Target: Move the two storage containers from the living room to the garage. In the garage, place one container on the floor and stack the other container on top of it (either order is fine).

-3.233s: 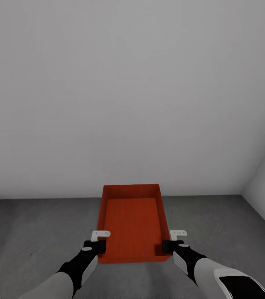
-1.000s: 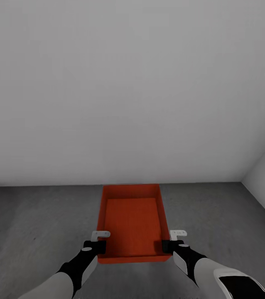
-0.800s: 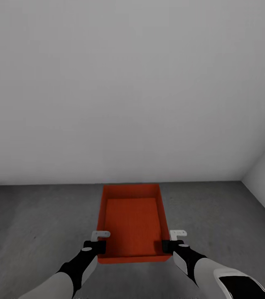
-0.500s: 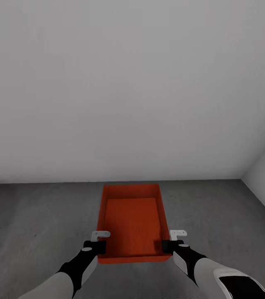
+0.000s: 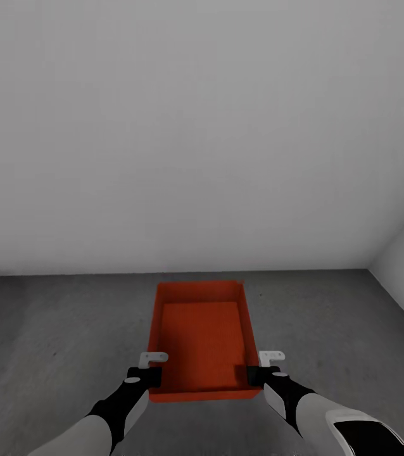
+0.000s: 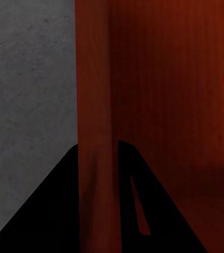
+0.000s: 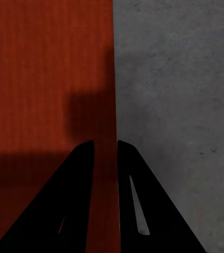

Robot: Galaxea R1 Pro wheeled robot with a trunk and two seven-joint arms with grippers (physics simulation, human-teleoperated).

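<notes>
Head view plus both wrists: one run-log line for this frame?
room: garage, white wall ahead | storage container: carried above grey floor | left gripper: shut on its side wall | right gripper: shut on opposite wall

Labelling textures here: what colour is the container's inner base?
Orange-red, plain, like the container's walls; clearest in the head view.

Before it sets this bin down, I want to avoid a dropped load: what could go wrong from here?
1. The storage container is carried only by thin side walls: the left gripper and right gripper each pinch one wall, so a slip on either side could tilt it.
2. Both grips sit at the near end, so the far end may sag.
3. The white wall stands close ahead; driving further could bump the container.
</notes>
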